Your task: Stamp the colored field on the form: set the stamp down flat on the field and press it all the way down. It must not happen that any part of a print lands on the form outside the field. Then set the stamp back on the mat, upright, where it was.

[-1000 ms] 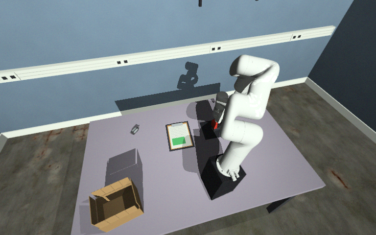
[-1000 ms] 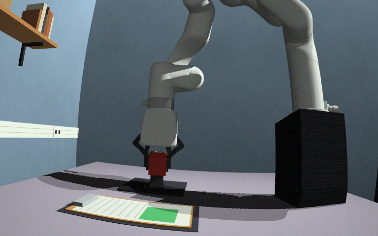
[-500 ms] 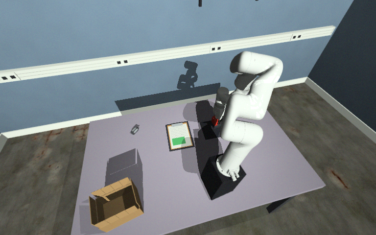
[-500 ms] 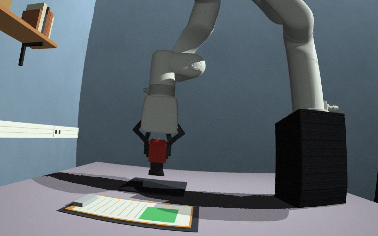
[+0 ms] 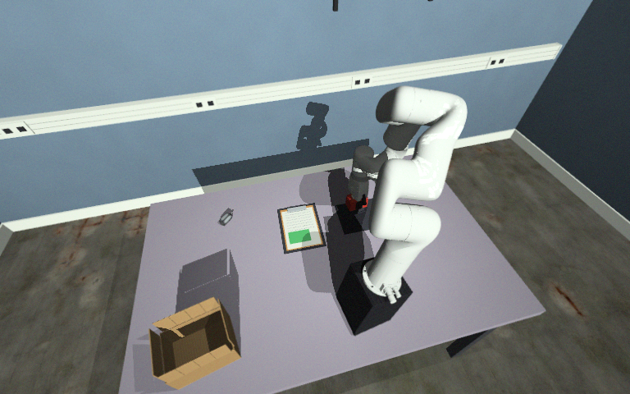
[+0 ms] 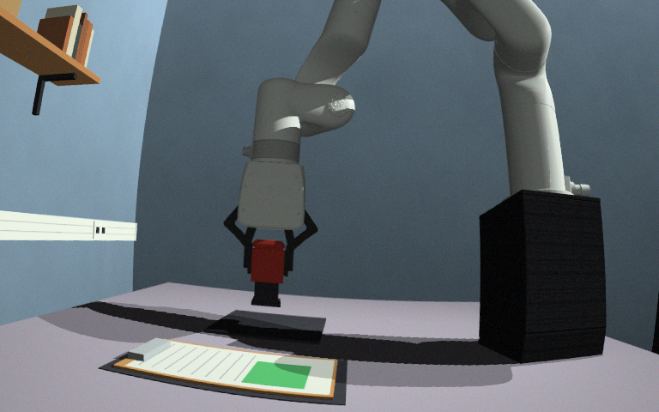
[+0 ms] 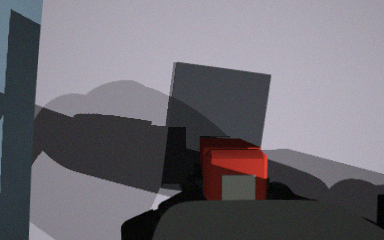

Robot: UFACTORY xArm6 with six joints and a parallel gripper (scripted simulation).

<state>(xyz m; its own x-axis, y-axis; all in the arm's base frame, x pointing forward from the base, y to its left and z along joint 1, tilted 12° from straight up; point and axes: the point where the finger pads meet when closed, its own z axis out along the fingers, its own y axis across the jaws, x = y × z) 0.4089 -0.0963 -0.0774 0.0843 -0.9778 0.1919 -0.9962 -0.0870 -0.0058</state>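
My gripper (image 6: 268, 264) is shut on the red stamp (image 6: 266, 262), gripping its red body with the black base pointing down. The stamp hangs upright a little above the dark mat (image 6: 272, 324), clear of it. The stamp also shows in the wrist view (image 7: 233, 171) with the mat (image 7: 217, 102) below it, and in the top view (image 5: 356, 201) at the mat (image 5: 349, 218). The form on its clipboard (image 6: 228, 369) lies beside the mat, nearer the camera. Its green field (image 6: 276, 374) is at the right end; it also shows in the top view (image 5: 299, 236).
The arm's black base block (image 6: 541, 274) stands to the right of the mat. An open cardboard box (image 5: 194, 342) sits at the table's front left corner. A small grey object (image 5: 225, 216) lies left of the clipboard (image 5: 301, 227).
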